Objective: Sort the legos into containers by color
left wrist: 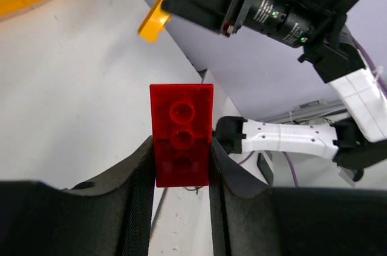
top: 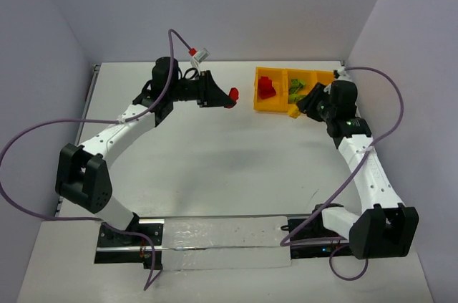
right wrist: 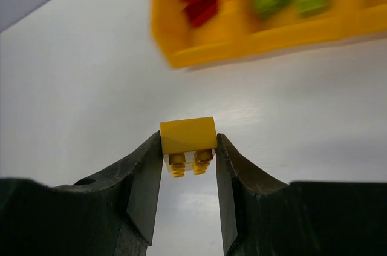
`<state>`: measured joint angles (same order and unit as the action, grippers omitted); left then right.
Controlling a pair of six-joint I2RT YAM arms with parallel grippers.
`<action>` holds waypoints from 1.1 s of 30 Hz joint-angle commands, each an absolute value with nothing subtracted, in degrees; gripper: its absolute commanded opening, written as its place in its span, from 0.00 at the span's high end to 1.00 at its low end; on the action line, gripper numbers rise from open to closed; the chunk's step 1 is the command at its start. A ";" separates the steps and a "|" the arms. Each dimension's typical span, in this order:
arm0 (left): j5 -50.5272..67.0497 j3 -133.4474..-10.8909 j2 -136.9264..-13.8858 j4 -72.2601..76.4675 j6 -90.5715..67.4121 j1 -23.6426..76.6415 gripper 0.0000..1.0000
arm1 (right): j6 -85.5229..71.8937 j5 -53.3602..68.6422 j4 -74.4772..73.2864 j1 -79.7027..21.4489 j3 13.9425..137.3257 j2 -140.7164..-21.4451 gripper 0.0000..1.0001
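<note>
My left gripper point(top: 227, 97) is shut on a red lego point(left wrist: 181, 135), held off the table to the left of the orange-yellow tray point(top: 268, 107); the brick stands upright between the fingers point(left wrist: 140, 171). At the tray's front edge, my right gripper point(right wrist: 188, 146) is shut on a small yellow lego point(right wrist: 188, 136) with its studs pointing down. The tray's left compartment holds red legos point(top: 266, 88) and the middle one holds green legos point(top: 297, 87). The right arm hides most of the right compartment.
The tray stands at the back right, close to the rear wall. Purple cables point(top: 43, 131) loop beside both arms. A metal rail point(top: 215, 235) carries the arm bases at the near edge.
</note>
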<state>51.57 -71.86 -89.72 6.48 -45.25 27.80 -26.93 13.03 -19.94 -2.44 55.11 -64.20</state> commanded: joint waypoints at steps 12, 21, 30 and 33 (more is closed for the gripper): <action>33.14 -98.49 -104.91 -16.18 -35.07 33.57 1.00 | -27.69 -20.65 -15.12 11.15 76.48 -91.36 0.97; 34.24 -117.62 -122.40 -18.87 -38.32 33.90 1.00 | -26.80 -19.15 -17.38 12.33 90.15 -106.43 0.79; 35.48 -133.91 -138.79 -16.08 -43.08 33.23 1.00 | -25.26 -15.24 -18.75 12.22 97.58 -113.00 0.18; 35.07 -134.99 -141.75 -12.15 -45.16 32.87 1.00 | -25.05 -14.42 -18.81 12.22 97.30 -111.20 0.17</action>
<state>34.61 -130.67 -138.91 -18.66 -40.99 33.54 -25.82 -15.38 -19.05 12.03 94.17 -113.82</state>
